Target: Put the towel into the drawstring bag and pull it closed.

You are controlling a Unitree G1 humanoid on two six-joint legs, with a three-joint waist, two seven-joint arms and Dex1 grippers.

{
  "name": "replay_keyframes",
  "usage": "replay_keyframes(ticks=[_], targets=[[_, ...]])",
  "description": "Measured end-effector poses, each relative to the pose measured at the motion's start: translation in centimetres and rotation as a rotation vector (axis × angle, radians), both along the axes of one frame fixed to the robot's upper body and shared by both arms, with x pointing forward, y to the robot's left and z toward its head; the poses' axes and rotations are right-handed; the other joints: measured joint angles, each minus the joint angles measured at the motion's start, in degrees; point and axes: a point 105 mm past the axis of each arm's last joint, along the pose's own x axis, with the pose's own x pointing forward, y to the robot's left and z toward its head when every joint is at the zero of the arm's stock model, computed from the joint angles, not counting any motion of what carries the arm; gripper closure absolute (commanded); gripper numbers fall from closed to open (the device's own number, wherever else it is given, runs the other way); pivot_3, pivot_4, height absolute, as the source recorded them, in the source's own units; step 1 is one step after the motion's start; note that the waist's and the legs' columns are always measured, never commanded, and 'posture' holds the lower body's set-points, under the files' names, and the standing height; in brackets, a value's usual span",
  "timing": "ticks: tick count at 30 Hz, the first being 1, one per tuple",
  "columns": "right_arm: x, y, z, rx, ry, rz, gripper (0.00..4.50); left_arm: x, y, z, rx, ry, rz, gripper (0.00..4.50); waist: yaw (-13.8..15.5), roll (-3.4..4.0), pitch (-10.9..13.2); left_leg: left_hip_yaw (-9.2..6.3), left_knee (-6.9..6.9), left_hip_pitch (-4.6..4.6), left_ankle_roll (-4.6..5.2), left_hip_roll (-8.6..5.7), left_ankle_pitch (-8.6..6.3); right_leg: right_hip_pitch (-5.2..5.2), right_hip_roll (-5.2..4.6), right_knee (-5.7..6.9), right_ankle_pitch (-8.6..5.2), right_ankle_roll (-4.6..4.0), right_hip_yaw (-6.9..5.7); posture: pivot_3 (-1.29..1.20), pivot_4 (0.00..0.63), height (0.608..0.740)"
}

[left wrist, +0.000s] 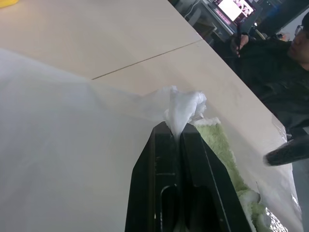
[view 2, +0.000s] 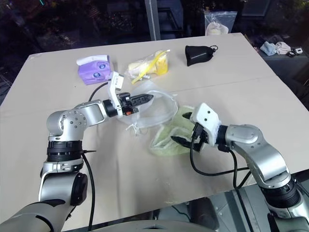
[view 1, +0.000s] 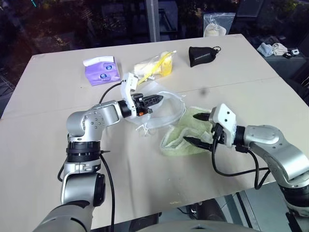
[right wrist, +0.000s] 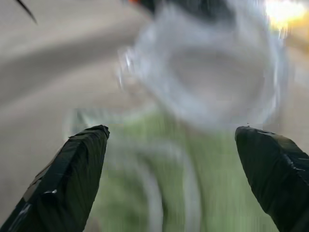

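Broad beige table [view 1: 58, 159] under everything, seamed across the middle. On it, centre, the drawstring bag [view 1: 166, 108]: frosted, mouth held up and gaping toward the right arm, white cord trailing at its lower edge. Against the bag's mouth, lying on the table and part under the thin film, the towel [view 1: 181, 135], pale green and rumpled. Left gripper [view 1: 157, 99] clamped tight on the drawstring bag's rim; from the left wrist, a twisted tuft of white film pinched between the fingers [left wrist: 169, 159], with green terry just behind it and a dark-clothed person seated past the table's far edge. Right gripper [view 1: 195, 129] spread wide and empty, over the towel's near edge; from the right wrist, both fingertips [right wrist: 79, 164] well apart, bag mouth and green cloth blurred between. Farther back: purple tissue pack [view 1: 101, 70], clear bag with yellow contents [view 1: 155, 65], small black pouch [view 1: 202, 55].
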Motion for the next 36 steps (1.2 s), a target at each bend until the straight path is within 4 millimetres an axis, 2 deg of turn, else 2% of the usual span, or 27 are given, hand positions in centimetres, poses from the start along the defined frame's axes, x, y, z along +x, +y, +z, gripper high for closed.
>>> replay_keyframes(ticks=[2,7,19,22,24,26,28,30,34,36], targets=[[0.0,0.1,-0.7,-0.017,0.005,-0.008,0.03,0.0,0.0,0.0,0.0,0.0,-0.001,4.5,-0.1,0.0,0.0,0.0,0.0,0.02,0.0,0.01,0.0,0.0,0.02,0.02,0.0,0.0,0.01,0.0,0.15,0.74],[1.4,-0.7,-4.2,-0.124,0.012,-0.063,0.03,-0.1,0.0,-0.1,0.003,0.002,0.0,4.5,-0.1,0.0,0.0,0.04,0.04,0.01,0.0,0.01,0.01,0.01,0.03,0.03,0.0,0.0,0.01,0.0,0.15,0.74],[1.3,0.2,-4.6,-0.035,0.032,0.011,0.03,-0.2,0.2,-0.3,0.007,0.005,0.007,4.5,-0.1,-0.01,0.0,-0.01,0.04,0.03,-0.01,0.03,0.01,0.03,0.06,0.04,0.0,0.0,-0.01,0.0,0.15,0.74],[0.7,0.0,-4.0,0.074,0.045,-0.005,0.93,-0.3,0.3,-0.5,0.01,0.004,0.012,4.5,0.0,-0.01,0.0,-0.06,0.04,0.01,-0.01,0.04,0.0,0.02,0.03,0.02,0.0,0.0,0.02,0.0,0.15,0.74],[0.3,-0.4,-3.3,0.111,0.033,-0.016,1.8,-0.4,0.5,-0.8,0.011,0.013,0.016,4.5,0.1,-0.01,0.0,-0.09,0.04,0.0,0.0,0.03,0.0,0.02,0.01,-0.01,0.0,0.0,0.07,0.0,0.15,0.74],[0.0,-0.5,-2.8,0.124,0.015,-0.018,2.85,-0.4,0.5,-1.0,0.012,0.018,0.017,4.5,0.2,-0.01,0.0,-0.08,0.05,0.01,0.0,0.02,0.0,0.02,0.02,0.0,0.0,0.0,0.09,0.0,0.15,0.74],[-0.2,-0.7,-3.0,0.095,-0.005,-0.019,3.8,-0.4,0.5,-1.0,0.011,0.016,0.017,4.5,0.2,-0.01,0.0,-0.03,0.05,0.03,0.0,0.02,0.0,0.03,0.04,0.03,0.0,0.0,0.04,0.0,0.15,0.74],[0.0,-1.0,-3.5,0.035,-0.041,-0.041,3.8,-0.4,0.5,-1.0,0.011,0.016,0.017,4.5,0.2,-0.01,0.0,0.02,0.05,0.04,0.0,0.02,0.0,0.02,0.07,0.04,0.0,0.0,0.01,0.0,0.15,0.74],[0.5,-0.7,-4.0,0.03,-0.057,-0.062,3.8,-0.4,0.4,-0.9,0.009,0.014,0.015,4.5,0.1,0.0,0.0,0.04,0.05,0.06,-0.01,0.04,0.01,0.03,0.08,0.09,0.0,0.0,0.04,0.0,0.15,0.74],[0.6,-0.6,-4.1,0.036,-0.051,-0.066,3.32,-0.4,0.4,-0.9,0.009,0.013,0.015,4.5,0.2,-0.01,0.0,0.03,0.07,0.05,-0.01,0.03,0.01,0.03,0.07,0.08,0.0,0.0,0.04,0.0,0.15,0.74]])
